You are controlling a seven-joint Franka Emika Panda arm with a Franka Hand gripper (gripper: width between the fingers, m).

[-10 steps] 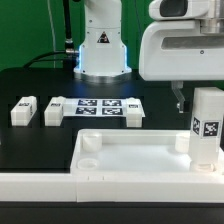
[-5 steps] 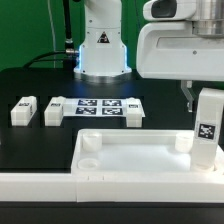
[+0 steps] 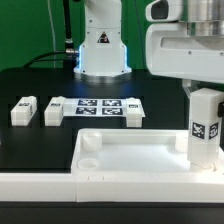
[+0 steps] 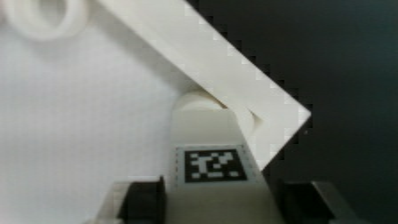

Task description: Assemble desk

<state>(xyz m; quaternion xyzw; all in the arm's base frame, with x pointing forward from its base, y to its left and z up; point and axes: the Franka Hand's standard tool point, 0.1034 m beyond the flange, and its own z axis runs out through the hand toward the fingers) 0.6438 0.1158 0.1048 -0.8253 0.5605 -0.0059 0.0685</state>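
The white desk slab (image 3: 135,158) lies rim up at the front, with a round socket (image 3: 88,158) at its left corner. My gripper (image 3: 197,98) is shut on a white square leg (image 3: 205,126) with a tag, held upright over the slab's corner at the exterior view's right. In the wrist view the leg (image 4: 217,135) sits between my fingers (image 4: 148,202), its far end at the slab's rim corner (image 4: 267,105). My gripper (image 4: 224,205) grips its sides. Two more legs (image 3: 23,110) (image 3: 54,112) lie on the black table at the left.
The marker board (image 3: 98,108) lies flat behind the slab. A long white border rail (image 3: 40,186) runs along the front edge. The robot base (image 3: 103,50) stands at the back. The slab's inner face (image 4: 80,120) and another socket (image 4: 50,20) show in the wrist view.
The held leg dipped and tilted slightly to the right half a second ago, then came back left and upright. It stays over the same corner. My gripper turned and closed on the leg; nothing else moved.
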